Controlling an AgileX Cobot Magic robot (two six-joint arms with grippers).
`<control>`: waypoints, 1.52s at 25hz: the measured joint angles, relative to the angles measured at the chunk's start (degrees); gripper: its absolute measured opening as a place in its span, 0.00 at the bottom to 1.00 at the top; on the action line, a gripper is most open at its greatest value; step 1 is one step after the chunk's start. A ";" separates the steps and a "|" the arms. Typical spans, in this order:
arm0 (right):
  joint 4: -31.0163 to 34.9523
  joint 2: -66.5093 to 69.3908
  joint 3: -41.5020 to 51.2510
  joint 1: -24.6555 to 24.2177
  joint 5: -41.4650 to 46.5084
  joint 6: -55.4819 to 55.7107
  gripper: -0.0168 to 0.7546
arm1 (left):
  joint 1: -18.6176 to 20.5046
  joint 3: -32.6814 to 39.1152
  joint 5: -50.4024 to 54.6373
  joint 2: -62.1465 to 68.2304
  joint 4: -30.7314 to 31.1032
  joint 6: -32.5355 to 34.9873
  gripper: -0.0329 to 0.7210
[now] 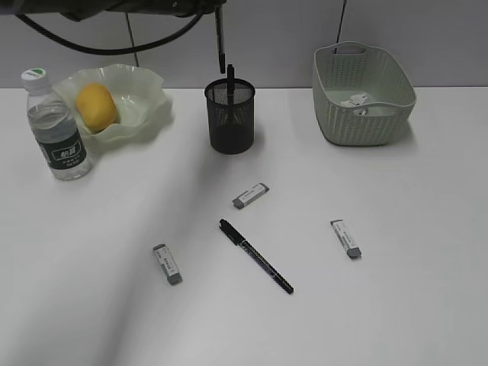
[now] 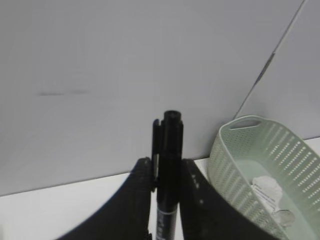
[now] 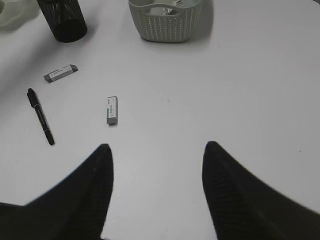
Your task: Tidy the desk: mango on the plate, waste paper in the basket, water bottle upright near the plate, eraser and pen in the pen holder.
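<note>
Left gripper, clamped on a black pen held upright, with the basket and its waste paper just to its right. In the exterior view this pen hangs directly above the pen holder. Right gripper, spread and holding nothing, above the desk; ahead of it to the left lie an eraser and a second pen.
</note>
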 joint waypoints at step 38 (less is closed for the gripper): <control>-0.30 0.00 0.00 0.00 -0.29 0.00 0.61 | 1.51 0.00 61.57 -14.45 20.66 0.01 0.64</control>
